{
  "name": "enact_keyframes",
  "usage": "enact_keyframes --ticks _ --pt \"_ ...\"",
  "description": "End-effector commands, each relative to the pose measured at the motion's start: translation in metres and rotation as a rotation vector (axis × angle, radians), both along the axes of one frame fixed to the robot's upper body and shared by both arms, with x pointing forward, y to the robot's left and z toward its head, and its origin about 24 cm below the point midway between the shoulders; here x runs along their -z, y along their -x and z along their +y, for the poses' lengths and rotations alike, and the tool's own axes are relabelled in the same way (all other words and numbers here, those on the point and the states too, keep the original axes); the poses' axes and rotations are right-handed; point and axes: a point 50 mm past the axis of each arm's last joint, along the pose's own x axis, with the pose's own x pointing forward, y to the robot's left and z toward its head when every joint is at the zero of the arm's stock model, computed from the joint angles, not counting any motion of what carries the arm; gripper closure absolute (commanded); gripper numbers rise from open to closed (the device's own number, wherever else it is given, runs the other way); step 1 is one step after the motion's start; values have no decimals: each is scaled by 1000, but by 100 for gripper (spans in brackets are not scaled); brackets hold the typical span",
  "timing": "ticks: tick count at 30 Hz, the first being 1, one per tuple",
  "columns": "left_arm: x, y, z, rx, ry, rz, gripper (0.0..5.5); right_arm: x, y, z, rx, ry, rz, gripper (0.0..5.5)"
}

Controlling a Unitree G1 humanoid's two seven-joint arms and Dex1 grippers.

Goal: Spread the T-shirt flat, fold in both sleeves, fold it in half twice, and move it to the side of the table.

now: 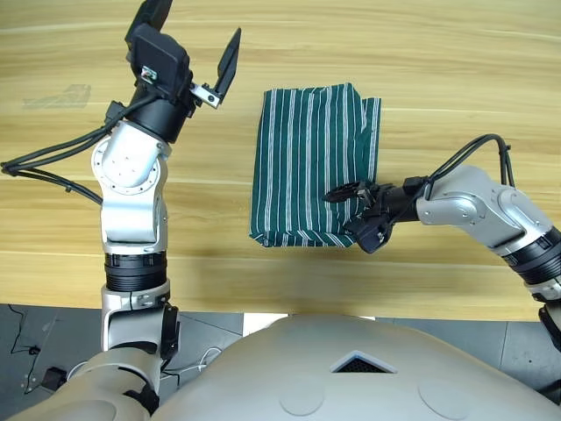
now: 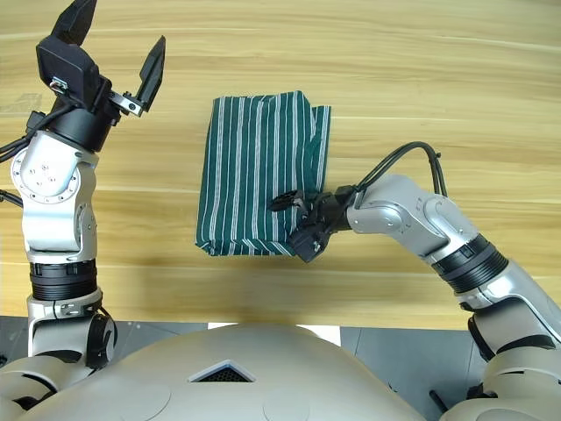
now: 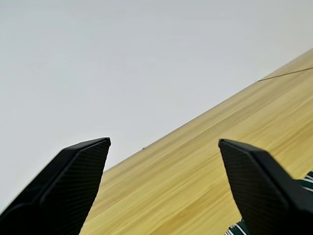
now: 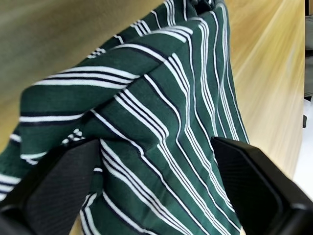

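Note:
The green T-shirt [image 1: 307,158] with white stripes lies folded into a narrow rectangle on the wooden table [image 1: 438,53]. My right gripper [image 1: 351,219] is low at the shirt's near right corner, open, both fingers above the cloth. In the right wrist view, striped cloth [image 4: 161,98] lies between the two spread fingers [image 4: 254,186]. My left gripper [image 1: 200,22] is raised to the left of the shirt, open and holding nothing. The left wrist view has its black fingertips [image 3: 73,166] wide apart over bare wood.
The table's front edge [image 1: 263,307] runs in front of the shirt's near hem, with dark floor below it. Black cables [image 1: 53,167] trail from my left arm over the table's left part. Bare wood stretches on both sides of the shirt and beyond it.

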Motion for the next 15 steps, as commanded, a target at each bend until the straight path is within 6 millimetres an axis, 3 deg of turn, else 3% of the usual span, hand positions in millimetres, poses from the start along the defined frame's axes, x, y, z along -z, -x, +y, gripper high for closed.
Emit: enact_keyframes --ticks 1,5,7,10,13,15 --pt "4 3 -4 13 -9 20 140 20 11 -11 18 107 74 131" --pt "6 4 -1 -1 -10 31 140 21 4 -16 66 101 53 131" --pt "7 5 0 2 -14 35 140 10 5 -12 104 24 98 131" --pt "3 10 10 4 -59 24 140 -28 15 -16 157 -166 230 131" --pt "-12 19 35 -20 -142 -7 140 -81 35 -22 127 -449 453 131" --pt "-22 27 43 6 -173 -20 140 -101 40 -27 112 -569 520 131"
